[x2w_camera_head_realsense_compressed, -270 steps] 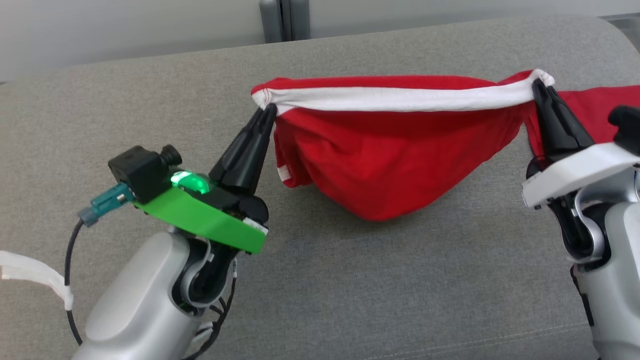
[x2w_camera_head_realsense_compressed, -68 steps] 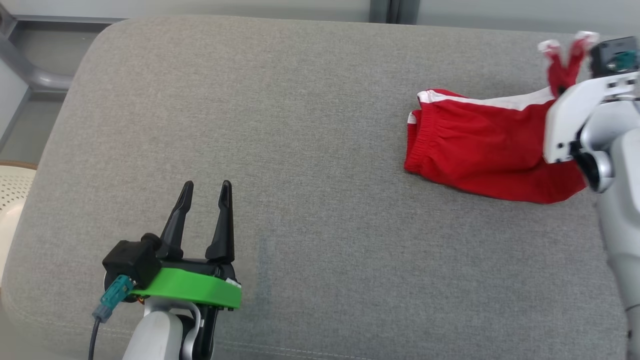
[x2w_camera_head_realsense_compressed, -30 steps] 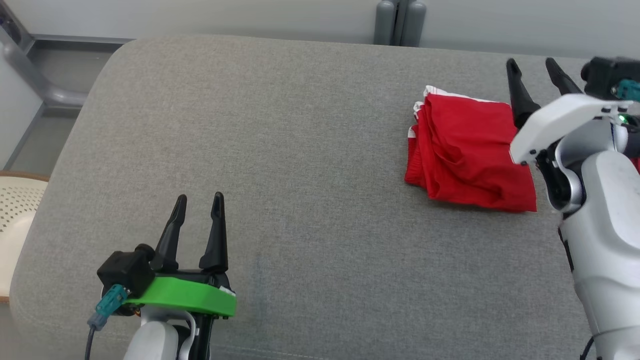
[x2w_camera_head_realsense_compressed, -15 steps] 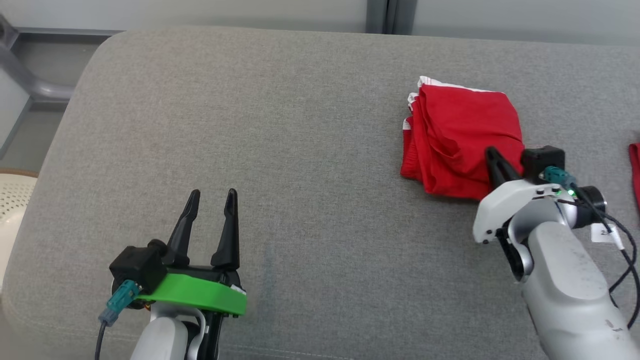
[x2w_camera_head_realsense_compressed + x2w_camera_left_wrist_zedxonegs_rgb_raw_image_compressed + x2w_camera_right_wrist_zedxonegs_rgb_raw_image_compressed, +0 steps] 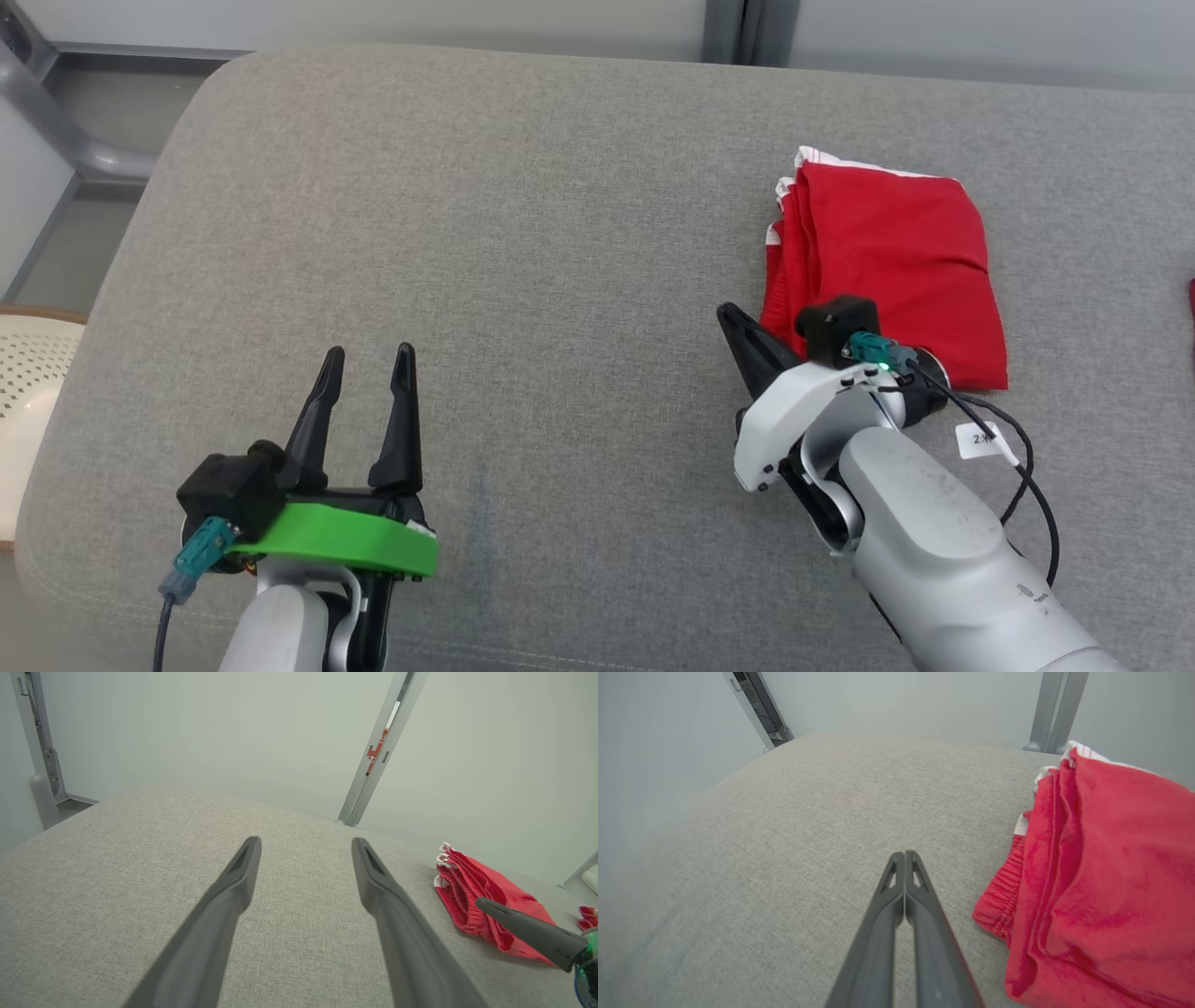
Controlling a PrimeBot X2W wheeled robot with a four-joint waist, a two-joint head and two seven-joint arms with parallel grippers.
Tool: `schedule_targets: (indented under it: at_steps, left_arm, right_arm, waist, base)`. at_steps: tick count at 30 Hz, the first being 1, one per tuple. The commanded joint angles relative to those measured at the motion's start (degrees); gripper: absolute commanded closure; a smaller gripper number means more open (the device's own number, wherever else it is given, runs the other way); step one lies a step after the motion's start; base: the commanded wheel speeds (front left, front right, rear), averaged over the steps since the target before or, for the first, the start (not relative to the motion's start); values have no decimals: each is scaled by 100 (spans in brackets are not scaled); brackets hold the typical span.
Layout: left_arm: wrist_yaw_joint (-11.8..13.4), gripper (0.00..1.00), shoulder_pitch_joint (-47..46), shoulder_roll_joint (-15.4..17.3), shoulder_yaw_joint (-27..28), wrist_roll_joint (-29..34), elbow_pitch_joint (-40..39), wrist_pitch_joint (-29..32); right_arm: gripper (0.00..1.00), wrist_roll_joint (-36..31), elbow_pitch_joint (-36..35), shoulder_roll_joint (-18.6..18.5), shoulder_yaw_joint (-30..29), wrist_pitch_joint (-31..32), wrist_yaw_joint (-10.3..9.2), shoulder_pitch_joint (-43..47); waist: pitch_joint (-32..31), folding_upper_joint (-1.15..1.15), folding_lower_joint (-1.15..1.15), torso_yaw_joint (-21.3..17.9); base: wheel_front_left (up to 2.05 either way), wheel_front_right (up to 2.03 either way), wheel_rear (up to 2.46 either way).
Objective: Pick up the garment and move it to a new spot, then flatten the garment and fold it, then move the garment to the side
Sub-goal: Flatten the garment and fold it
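The garment (image 5: 887,261) is a red pair of shorts with white trim, lying folded on the right part of the grey cushion (image 5: 523,233). It also appears at the right of the left wrist view (image 5: 481,905) and the right wrist view (image 5: 1101,872). My right gripper (image 5: 730,317) is shut with nothing in it, its tips just left of the garment's near-left corner and apart from the cloth (image 5: 904,855). My left gripper (image 5: 367,359) stands open and empty near the cushion's front left (image 5: 306,843).
The cushion's rounded left edge (image 5: 121,271) drops off to a floor with a pale perforated object (image 5: 23,373). A grey post (image 5: 747,28) stands behind the cushion. A scrap of another red cloth (image 5: 587,915) lies at the far right.
My right gripper has let go of the garment and come down to its near-left corner. The garment was held up and now lies folded. The left gripper has also let go and moved lower.
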Motion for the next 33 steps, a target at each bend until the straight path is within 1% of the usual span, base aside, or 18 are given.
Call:
schedule_targets:
  at_steps: [1,3,4,5,9,15,21,27,33]
  left_arm:
    - [-19,0,19,35,47,41,7,-14]
    - [-19,0,65,35,117,68,14,-14]
    - [-19,0,86,38,167,76,20,-14]
    - [-19,0,104,37,194,80,24,-14]
    - [-19,0,142,37,341,145,44,-13]
    - [-19,0,190,39,554,244,71,-14]
    - [-19,0,230,40,742,361,152,-13]
    - [-20,0,293,34,845,488,228,-13]
    - [-20,0,364,22,912,589,342,-14]
  right_arm:
    - [100,131,-133,-27,44,-79,-2,-76]
    - [100,335,-367,-28,26,-167,-2,-67]
    - [62,369,-497,-52,2,-207,-2,-56]
    - [0,407,-603,-98,-56,-238,-2,-38]
    - [0,395,-1050,-320,-417,-273,-2,179]
    - [0,116,-1550,-696,-1200,-100,-1,613]
    - [0,-183,-1811,-839,-1880,42,-1,1073]
    - [0,-344,-1973,-833,-2197,209,-1,1438]
    - [0,-317,-1997,-842,-2220,303,-1,1665]
  waist:
    - [-122,0,0,-145]
    - [-193,0,0,-249]
    - [-237,0,0,-313]
    - [-270,0,0,-361]
    - [-414,0,0,-578]
    - [-593,0,0,-863]
    - [-728,0,0,-1076]
    - [-801,0,0,-1192]
    - [-880,0,0,-1259]
  base:
    - [0,0,0]
    - [0,0,0]
    - [0,0,0]
    - [0,0,0]
    - [0,0,0]
    - [0,0,0]
    - [0,0,0]
    - [0,0,0]
    - [0,0,0]
